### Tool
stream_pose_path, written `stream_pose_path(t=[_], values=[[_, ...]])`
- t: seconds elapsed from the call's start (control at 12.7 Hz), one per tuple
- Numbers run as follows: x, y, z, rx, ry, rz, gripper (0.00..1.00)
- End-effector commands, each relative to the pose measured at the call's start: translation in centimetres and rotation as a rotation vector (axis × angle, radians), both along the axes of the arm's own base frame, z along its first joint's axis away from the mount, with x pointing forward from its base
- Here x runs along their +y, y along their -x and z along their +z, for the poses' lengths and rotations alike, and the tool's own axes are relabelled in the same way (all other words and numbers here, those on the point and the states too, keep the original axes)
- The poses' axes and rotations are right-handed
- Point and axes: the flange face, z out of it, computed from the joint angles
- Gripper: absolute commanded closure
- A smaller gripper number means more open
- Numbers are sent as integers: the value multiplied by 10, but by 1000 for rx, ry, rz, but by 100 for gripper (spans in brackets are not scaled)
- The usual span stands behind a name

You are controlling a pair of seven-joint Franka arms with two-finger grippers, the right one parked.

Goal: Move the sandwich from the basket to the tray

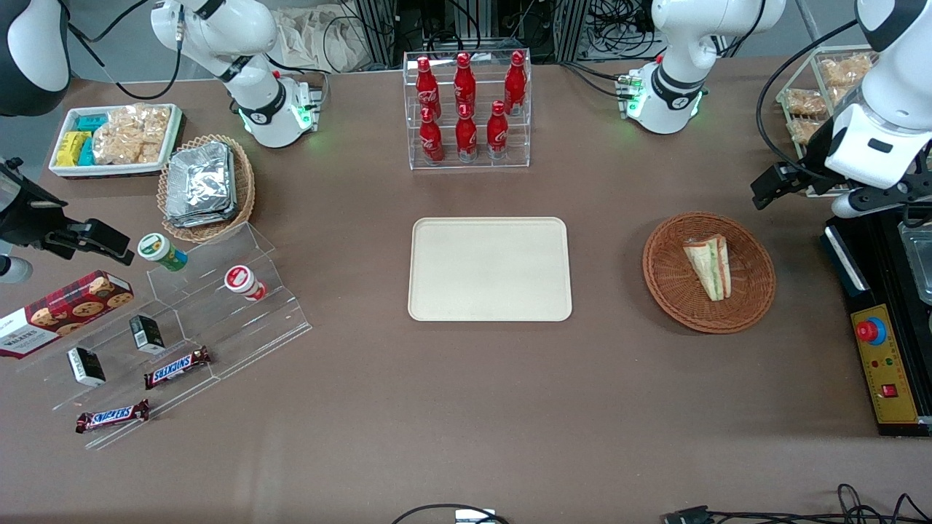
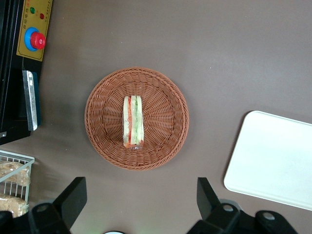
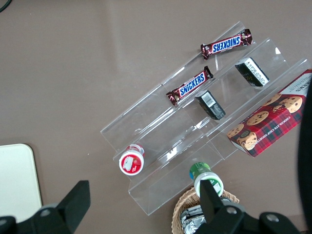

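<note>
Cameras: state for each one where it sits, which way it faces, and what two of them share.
Front view: high, facing down at the table; both arms show, gripper raised near the basket.
Left wrist view: looks straight down past open fingers at the sandwich.
Right wrist view: down on a snack rack.
Shared: the tray shows in all.

Brown table (image 1: 466, 407) bearing tray (image 1: 489, 270), basket (image 1: 673, 280).

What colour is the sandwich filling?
Green and red-orange layers in the sandwich; clearest in left wrist view.
</note>
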Motion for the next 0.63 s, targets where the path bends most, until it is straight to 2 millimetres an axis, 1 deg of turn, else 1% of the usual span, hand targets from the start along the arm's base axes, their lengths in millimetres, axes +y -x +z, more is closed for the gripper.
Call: stream_pose_path(t=[0.0,0.24,0.31,0.39,0.47,0.55], values=[[-2,7,7,16,7,-10,0],[1,9,6,29,6,-10,0],[3,11,0,46,5,-10,0],[10,16,-16,69,5,1,0],[20,21,-38,85,9,18,0],[25,29,-65,90,10,23,0]])
